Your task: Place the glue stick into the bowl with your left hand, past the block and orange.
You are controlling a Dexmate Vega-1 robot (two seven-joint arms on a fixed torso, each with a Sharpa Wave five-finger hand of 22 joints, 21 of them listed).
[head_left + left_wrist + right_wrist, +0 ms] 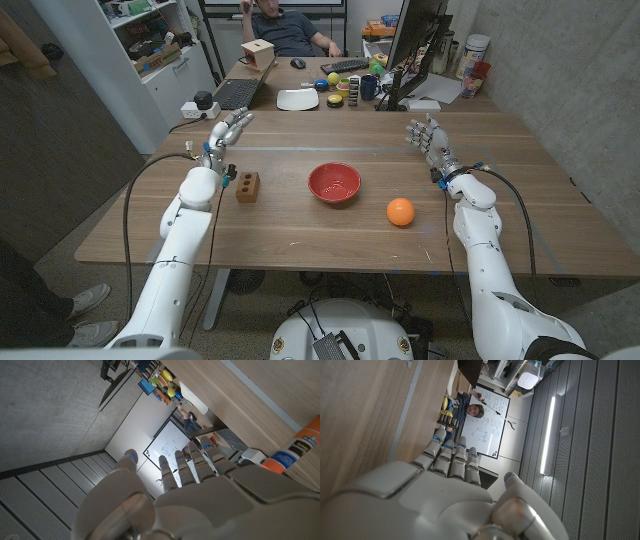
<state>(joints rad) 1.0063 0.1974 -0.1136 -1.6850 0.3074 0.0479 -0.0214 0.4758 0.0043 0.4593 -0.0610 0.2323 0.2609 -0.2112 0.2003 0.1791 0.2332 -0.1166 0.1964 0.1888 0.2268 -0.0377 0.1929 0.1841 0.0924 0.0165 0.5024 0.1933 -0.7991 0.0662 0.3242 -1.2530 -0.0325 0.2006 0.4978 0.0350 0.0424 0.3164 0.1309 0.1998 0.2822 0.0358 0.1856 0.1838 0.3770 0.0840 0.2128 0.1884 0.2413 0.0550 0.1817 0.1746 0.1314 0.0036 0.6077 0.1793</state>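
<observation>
While the left robot hand [229, 129] hangs over the counter [300, 245] with fingers spread and nothing in them, we find the glue stick [295, 450] in the left wrist view — standing upright on the wood just beside that hand, close to its palm edge, orange end up. Its long axis runs roughly across the hand's own length. From the block [247, 186], the red bowl [334, 183] sits toward the orange [400, 211], between the two. We judge the left hand nearer; the right robot hand [428, 139] waits open beyond the orange, well apart — and empty.
</observation>
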